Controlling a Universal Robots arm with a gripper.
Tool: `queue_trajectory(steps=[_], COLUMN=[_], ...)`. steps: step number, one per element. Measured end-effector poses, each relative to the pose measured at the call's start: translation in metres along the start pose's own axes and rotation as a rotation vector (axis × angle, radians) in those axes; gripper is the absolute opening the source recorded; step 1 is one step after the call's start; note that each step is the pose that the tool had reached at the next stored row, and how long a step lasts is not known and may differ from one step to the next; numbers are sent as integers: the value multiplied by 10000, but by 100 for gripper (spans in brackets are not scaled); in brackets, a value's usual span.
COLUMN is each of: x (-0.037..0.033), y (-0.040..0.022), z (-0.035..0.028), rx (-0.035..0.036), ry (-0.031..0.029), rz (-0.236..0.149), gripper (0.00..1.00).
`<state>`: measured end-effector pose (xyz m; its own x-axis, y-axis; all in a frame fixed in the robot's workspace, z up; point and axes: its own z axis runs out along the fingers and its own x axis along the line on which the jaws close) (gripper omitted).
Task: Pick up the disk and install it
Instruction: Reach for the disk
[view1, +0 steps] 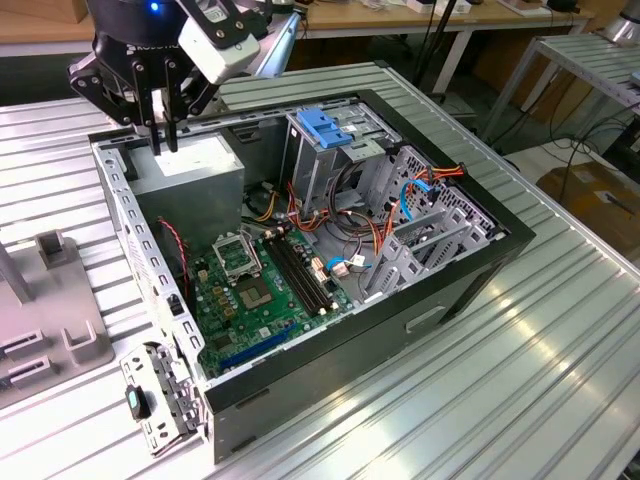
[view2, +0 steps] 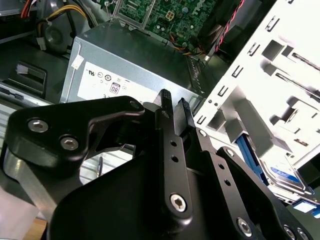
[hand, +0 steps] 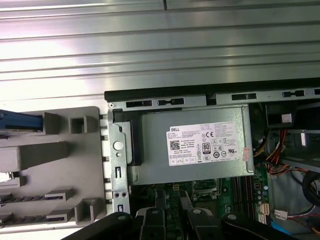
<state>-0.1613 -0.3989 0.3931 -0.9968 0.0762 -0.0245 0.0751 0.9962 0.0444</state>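
Claw is hanging over the grey power-supply box at the corner of the open computer case, which is lying on the ribbed metal table.

Claw state: in the second wrist view my claw is showing its two black fingers drawn nearly together, with a slim gap between them. The first wrist view is showing the claw the same way, with green motherboard visible through the gap. I am gripping nothing and touching nothing.

Disk: in the second wrist view the disk is lying outside the case, beyond the bright perforated case wall. Its silver face and blue-and-white label are partly showing beside a blue rail.

The first wrist view is giving a different cue. A blue edge is sitting in the grey slotted fixture just beside the case wall. From that angle I cannot tell how the drive is seated.

The exterior view is adding the layout. The fixture is standing at the exterior view's left. The motherboard is lying on the case floor. A blue plastic bracket is sitting atop the drive cage, well apart from my claw.

The power-supply box is showing in both wrist views, label side up.
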Motion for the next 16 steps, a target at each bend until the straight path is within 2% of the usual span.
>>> queue_trajectory(steps=[16], x=[63], y=[-5], z=[-1], rx=[0], ry=[0], rz=[0], gripper=[24])
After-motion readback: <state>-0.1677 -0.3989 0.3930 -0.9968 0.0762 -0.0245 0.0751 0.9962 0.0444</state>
